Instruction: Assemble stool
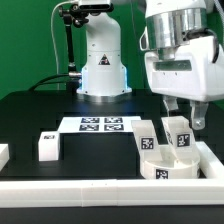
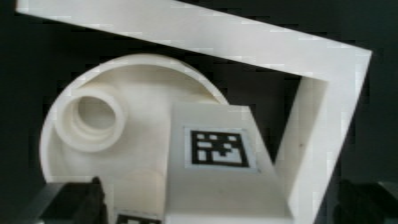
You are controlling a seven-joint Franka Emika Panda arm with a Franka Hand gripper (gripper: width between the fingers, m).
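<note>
Nearest, a tagged leg [image 2: 222,150] sits on the seat [image 2: 111,95] inside the wide-open gripper [image 1: 185,114], which should probably rise straight above the seat, nudging neither.

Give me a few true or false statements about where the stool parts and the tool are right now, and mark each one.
1. A lone leg lies on the table toward the exterior view's left. True.
2. The tool is shut on a leg. False: its jaws stand open, just above the tagged leg at the seat.
3. The seat sits in the corner of the border rails. True.
4. The marker board rests on the seat. False: it lies flat on the table in front of the robot base, apart from the seat.
</note>
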